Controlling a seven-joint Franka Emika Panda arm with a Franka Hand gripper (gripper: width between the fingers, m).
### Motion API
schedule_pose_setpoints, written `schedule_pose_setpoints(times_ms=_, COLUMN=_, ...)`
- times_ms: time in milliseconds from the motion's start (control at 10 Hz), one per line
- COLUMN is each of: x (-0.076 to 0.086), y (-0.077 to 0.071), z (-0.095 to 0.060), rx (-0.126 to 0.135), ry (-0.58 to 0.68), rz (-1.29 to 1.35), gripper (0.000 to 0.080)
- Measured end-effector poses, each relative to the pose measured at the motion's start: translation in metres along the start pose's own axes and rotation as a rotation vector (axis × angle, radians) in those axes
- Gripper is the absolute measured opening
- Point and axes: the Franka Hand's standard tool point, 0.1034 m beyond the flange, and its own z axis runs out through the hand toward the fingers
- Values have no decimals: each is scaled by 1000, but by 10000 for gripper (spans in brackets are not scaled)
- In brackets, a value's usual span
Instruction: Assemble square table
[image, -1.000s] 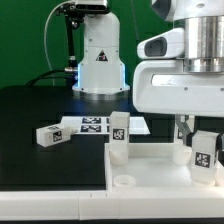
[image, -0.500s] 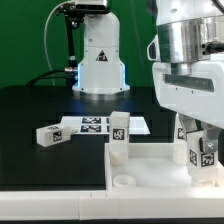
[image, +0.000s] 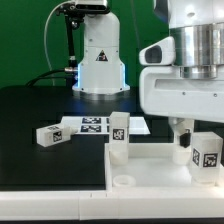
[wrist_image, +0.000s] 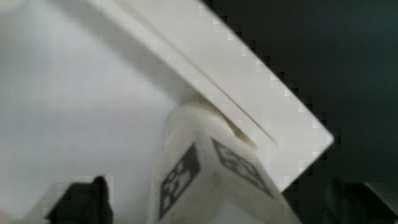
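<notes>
The white square tabletop (image: 150, 168) lies at the exterior view's lower right, rim up. One tagged white leg (image: 119, 135) stands upright in its far corner socket. A second tagged leg (image: 207, 152) stands at the tabletop's right corner. My gripper (image: 204, 143) straddles this leg from above with its jaws spread. In the wrist view the leg (wrist_image: 217, 165) stands between the two dark fingers (wrist_image: 80, 200), with a gap showing on both sides, next to the tabletop's rim (wrist_image: 214, 70). A third leg (image: 48, 135) lies loose on the black table.
The marker board (image: 92, 124) lies flat behind the tabletop, between the loose leg and the standing leg. The robot's white base (image: 98, 60) stands at the back. The black table's front edge runs along the bottom left.
The gripper's wrist has turned about the right-corner leg and come back to a squared pose. The leg's tag now faces forward less. Other parts have not moved.
</notes>
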Motion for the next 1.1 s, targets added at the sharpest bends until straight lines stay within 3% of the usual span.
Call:
schedule_pose_setpoints(times_ms=200, x=4, y=3, z=-1, rx=-23, ry=13, rz=-240, gripper=646)
schedule_pose_setpoints(times_ms=300, x=8, y=5, z=-2, rx=-63, ry=30, rz=-500, gripper=649)
schedule_pose_setpoints(times_ms=400, x=8, y=2, z=-3, rx=-75, ry=34, rz=-663, gripper=649)
schedule_pose_setpoints(times_ms=600, x=9, y=4, z=-3, rx=-76, ry=35, rz=-626, gripper=624)
schedule_pose_setpoints(times_ms=700, x=9, y=4, z=-3, rx=-75, ry=35, rz=-608, gripper=461)
schedule_pose_setpoints(times_ms=800, x=9, y=4, z=-3, rx=-74, ry=36, rz=-575, gripper=461)
schedule_pose_setpoints(times_ms=900, x=8, y=3, z=-3, rx=-72, ry=39, rz=-490, gripper=324)
schedule_pose_setpoints(times_ms=1100, x=6, y=2, z=-2, rx=-69, ry=44, rz=-329, gripper=284)
